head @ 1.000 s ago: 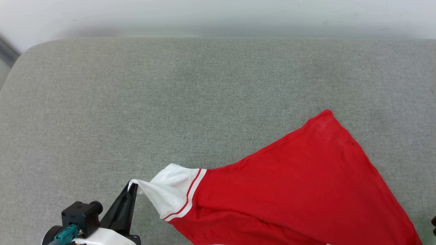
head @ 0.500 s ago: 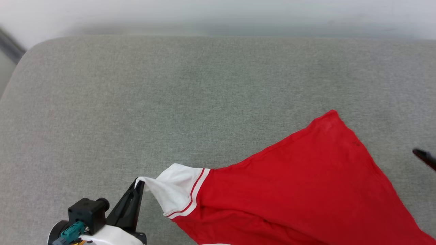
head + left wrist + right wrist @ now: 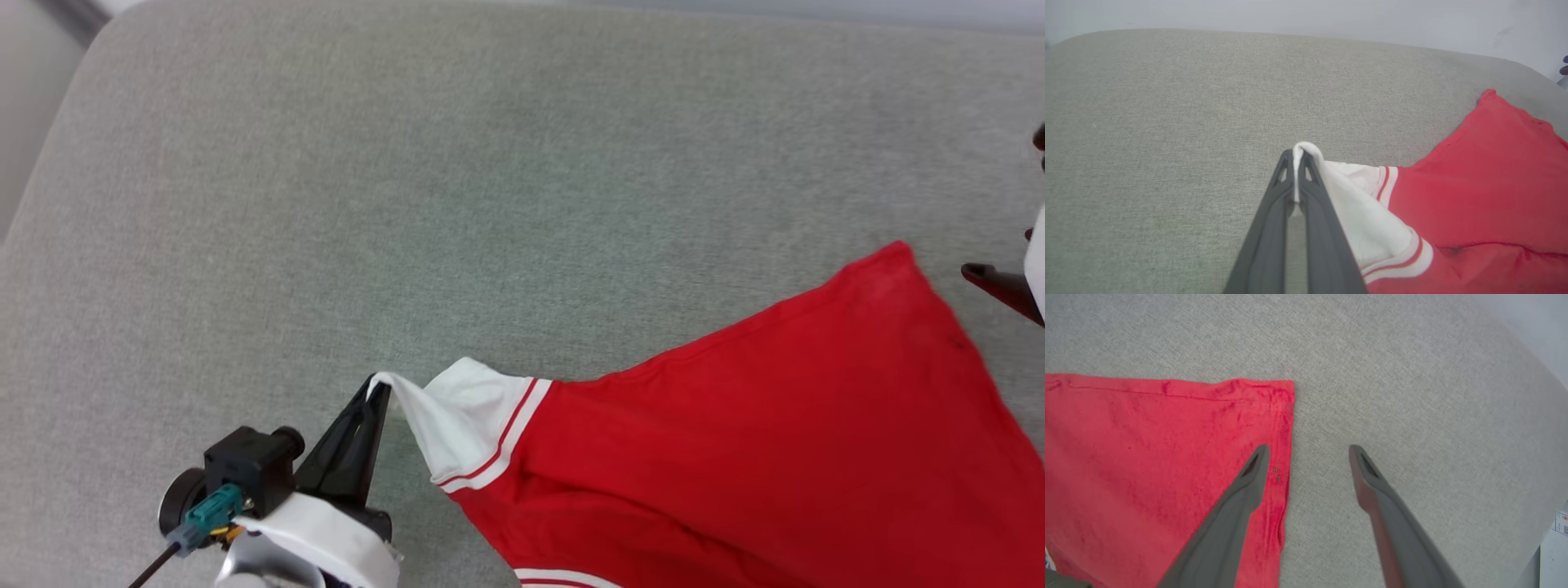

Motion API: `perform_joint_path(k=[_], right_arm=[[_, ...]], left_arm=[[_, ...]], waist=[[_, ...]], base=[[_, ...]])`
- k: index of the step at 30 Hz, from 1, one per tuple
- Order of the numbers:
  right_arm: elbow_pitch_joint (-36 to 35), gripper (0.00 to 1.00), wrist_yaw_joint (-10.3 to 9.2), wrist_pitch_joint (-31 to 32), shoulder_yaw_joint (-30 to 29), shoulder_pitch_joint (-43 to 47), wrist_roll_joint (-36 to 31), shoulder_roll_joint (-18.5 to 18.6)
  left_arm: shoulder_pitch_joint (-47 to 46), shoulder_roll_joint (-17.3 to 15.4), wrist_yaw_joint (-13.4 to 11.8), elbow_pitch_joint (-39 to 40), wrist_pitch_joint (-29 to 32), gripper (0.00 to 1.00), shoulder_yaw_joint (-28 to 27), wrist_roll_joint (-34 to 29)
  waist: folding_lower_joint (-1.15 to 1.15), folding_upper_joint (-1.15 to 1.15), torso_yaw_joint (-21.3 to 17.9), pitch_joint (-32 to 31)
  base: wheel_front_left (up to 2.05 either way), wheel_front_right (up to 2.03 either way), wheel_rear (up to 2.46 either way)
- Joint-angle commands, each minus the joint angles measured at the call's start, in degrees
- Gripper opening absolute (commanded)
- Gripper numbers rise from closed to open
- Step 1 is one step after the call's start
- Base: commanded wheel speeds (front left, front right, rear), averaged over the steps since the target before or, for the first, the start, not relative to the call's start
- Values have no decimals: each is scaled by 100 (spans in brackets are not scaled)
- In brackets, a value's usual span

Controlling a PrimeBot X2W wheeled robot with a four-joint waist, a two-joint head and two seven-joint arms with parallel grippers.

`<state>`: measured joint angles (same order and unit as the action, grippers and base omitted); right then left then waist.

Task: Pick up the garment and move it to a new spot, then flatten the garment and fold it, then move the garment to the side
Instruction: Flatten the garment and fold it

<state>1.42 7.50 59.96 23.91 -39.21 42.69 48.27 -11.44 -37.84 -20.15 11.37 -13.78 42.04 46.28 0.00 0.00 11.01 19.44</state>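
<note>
- The garment point(image 3: 735, 425), a soft red knit jersey, lies spread on the near right part of the grey woven cushion point(image 3: 408, 204). Its long axis runs from the near-left sleeve to the far-right hem.
- The left gripper point(image 3: 1295, 153), toward the cushion's near left, is clamped on the tip of the white sleeve point(image 3: 461, 416), which is drawn to a point.
- The right gripper point(image 3: 1308, 451) stands wide apart and empty at the cushion's right. One finger is over red cloth, the other over bare cushion.
- The hem corner point(image 3: 1284, 390) lies just ahead of the right gripper, so that arm is likely the nearer one for the flattening pull.
</note>
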Motion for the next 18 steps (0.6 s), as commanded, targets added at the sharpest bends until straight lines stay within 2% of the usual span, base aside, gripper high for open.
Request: perform_joint_path(k=[1, 9, 14, 17, 18], right_arm=[[185, 100, -2, 68, 145, -237, -49, -106], [907, 100, -2, -44, 879, -756, -59, -363], [1258, 100, -1, -31, 1696, -586, 62, -258], [1378, 100, -1, -182, 1927, -559, 277, -302], [1390, 0, 6, -700, 2062, -777, 385, -331]], left_arm=[[-147, 59, 52, -41, -15, 0, 11, -45], [-432, 302, 188, -215, -39, 0, 92, -117], [-539, 397, 249, -351, -51, 0, 102, -143], [-534, 425, 267, -423, -63, 0, 82, -129], [-499, 431, 293, -496, -76, 0, 52, -117]], waist=[[0, 0, 197, 242], [0, 0, 351, 606], [0, 0, 380, 691], [0, 0, 343, 657], [0, 0, 265, 467]], base=[[0, 0, 0], [0, 0, 0], [0, 0, 0], [0, 0, 0], [0, 0, 0]])
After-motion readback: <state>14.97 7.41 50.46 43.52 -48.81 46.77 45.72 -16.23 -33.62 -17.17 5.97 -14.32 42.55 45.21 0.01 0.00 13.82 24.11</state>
